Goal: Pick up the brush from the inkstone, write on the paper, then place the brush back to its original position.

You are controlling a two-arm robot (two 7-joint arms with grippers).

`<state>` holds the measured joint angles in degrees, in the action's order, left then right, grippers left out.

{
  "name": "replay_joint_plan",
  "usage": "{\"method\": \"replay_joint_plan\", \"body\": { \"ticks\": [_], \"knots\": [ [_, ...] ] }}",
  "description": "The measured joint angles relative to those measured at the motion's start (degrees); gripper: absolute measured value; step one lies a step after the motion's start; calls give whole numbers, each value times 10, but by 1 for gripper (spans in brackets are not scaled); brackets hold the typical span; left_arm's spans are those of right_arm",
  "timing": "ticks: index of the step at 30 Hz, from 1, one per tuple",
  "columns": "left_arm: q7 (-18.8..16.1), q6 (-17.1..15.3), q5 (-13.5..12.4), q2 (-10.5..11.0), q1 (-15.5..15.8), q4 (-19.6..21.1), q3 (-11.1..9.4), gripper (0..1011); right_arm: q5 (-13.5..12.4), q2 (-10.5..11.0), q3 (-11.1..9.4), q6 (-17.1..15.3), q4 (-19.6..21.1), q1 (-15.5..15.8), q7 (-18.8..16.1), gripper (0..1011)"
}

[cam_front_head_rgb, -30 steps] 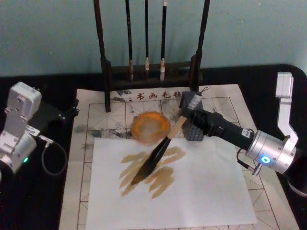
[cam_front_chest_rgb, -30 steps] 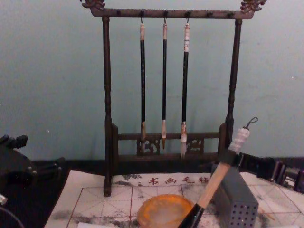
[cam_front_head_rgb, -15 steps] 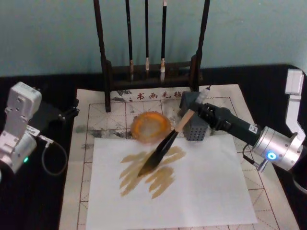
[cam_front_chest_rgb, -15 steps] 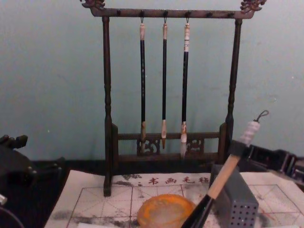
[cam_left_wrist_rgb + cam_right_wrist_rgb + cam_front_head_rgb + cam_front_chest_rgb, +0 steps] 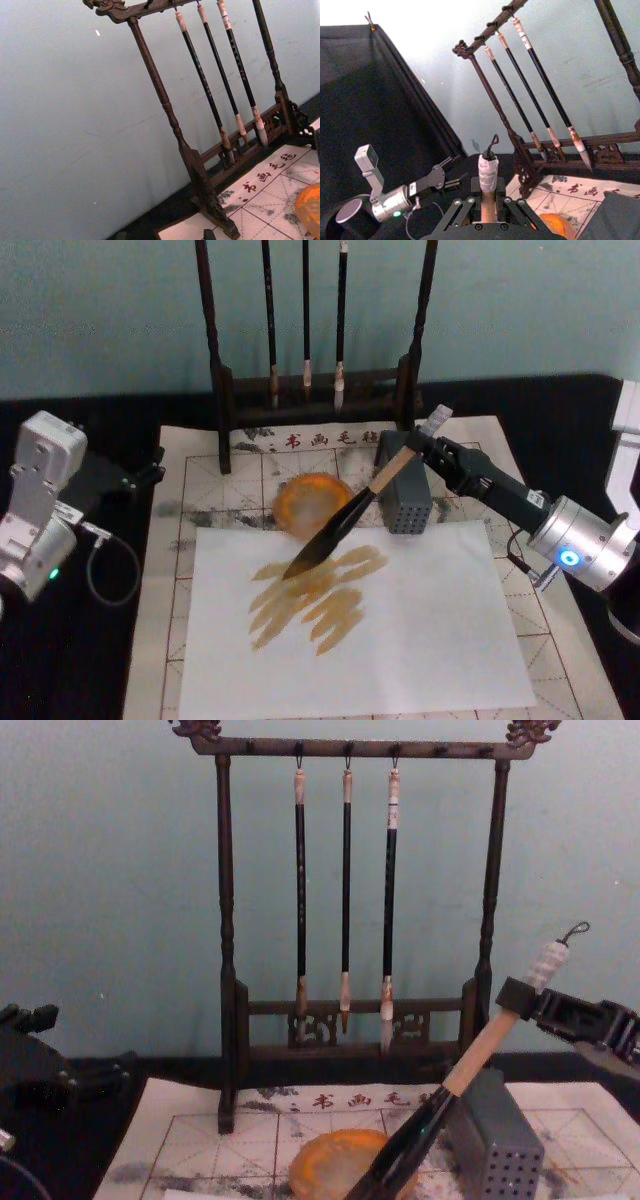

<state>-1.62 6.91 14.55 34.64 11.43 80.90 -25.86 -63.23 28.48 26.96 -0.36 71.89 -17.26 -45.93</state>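
My right gripper (image 5: 418, 447) is shut on the brush (image 5: 352, 512) just below its white wrapped end, at the right of the table. The brush slants down to the left, passing the inkstone's right side. Its dark bristles (image 5: 300, 565) hang over the top of some brown strokes on a plain white sheet (image 5: 400, 640). Whether the tip touches is unclear. That sheet lies on the red-gridded paper (image 5: 200, 480). The orange inkstone (image 5: 308, 502) sits just behind the sheet. From the chest, the right gripper (image 5: 516, 999) holds the brush (image 5: 480, 1055) above the inkstone (image 5: 330, 1168). My left gripper (image 5: 150, 470) is parked, open, at the far left.
A dark wooden rack (image 5: 222, 390) with three thin brushes (image 5: 305, 320) stands at the back of the paper. A grey perforated block (image 5: 405, 498) sits right of the inkstone, under the brush handle. Black cloth covers the table around the paper.
My right gripper has drawn back, to the right and upward. The brush tip has slid from the middle of the brown strokes to their upper end, nearer the inkstone. The left arm stayed still.
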Motion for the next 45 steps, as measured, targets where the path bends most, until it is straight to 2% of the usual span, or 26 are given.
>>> {"method": "replay_joint_plan", "body": {
  "ticks": [10, 20, 36, 45],
  "knots": [
    [0, 0, 0, 0, 0, 0, 0, 1001, -6, -13, -5, 1, -9, -1, 12, 175],
    [0, 0, 0, 0, 0, 0, 0, 1001, -7, -40, -17, 20, -24, 0, 43, 175],
    [0, 0, 0, 0, 0, 0, 0, 1001, 15, -94, -47, 61, -65, -4, 91, 175],
    [0, 0, 0, 0, 0, 0, 0, 1001, 20, -119, -64, 73, -91, -8, 99, 175]
  ]
}}
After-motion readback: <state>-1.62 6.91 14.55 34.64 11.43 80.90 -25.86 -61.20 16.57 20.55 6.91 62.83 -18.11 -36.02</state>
